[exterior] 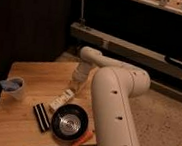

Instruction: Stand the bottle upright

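Orange stick [81, 140] at front edge of counter [33, 75]; black pan [69, 123] just behind, striped block [41, 116] beside it. White bottle [61, 102] lying flat just beyond pan. End effector [76, 83] partly open at bottle's far end; hold on it cannot be told.

arm [115, 106] bent fwd, gripper [76, 80] low at arm's far end, pointing down, jaws partly open

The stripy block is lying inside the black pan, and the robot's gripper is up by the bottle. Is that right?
Not quite. The camera view shows the stripy block lying on the table beside the black pan, not inside it. The gripper, partly open, is up by the bottle.
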{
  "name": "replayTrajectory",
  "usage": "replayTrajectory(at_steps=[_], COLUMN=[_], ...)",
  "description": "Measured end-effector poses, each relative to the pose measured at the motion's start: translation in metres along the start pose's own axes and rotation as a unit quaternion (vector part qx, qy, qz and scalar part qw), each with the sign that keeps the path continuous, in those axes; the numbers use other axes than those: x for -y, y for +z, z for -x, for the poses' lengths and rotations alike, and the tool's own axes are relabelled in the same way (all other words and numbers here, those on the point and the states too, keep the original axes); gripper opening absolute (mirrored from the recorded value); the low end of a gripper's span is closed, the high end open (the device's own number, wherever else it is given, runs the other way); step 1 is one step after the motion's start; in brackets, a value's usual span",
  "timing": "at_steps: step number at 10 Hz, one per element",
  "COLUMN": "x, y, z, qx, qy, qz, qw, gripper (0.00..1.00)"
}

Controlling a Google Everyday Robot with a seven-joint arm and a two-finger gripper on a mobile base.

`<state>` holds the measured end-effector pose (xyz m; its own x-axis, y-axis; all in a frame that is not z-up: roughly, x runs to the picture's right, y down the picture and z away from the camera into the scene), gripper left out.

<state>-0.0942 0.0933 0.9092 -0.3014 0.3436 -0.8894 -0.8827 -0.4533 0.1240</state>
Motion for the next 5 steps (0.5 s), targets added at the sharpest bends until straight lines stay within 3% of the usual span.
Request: replayTrajectory(at_steps=[5], x=[-0.0021], y=[-0.0105], z=[-0.0024], qx=[0.029], qy=[-0.008], qz=[-0.018], qw=[0.9994], gripper=[0.34])
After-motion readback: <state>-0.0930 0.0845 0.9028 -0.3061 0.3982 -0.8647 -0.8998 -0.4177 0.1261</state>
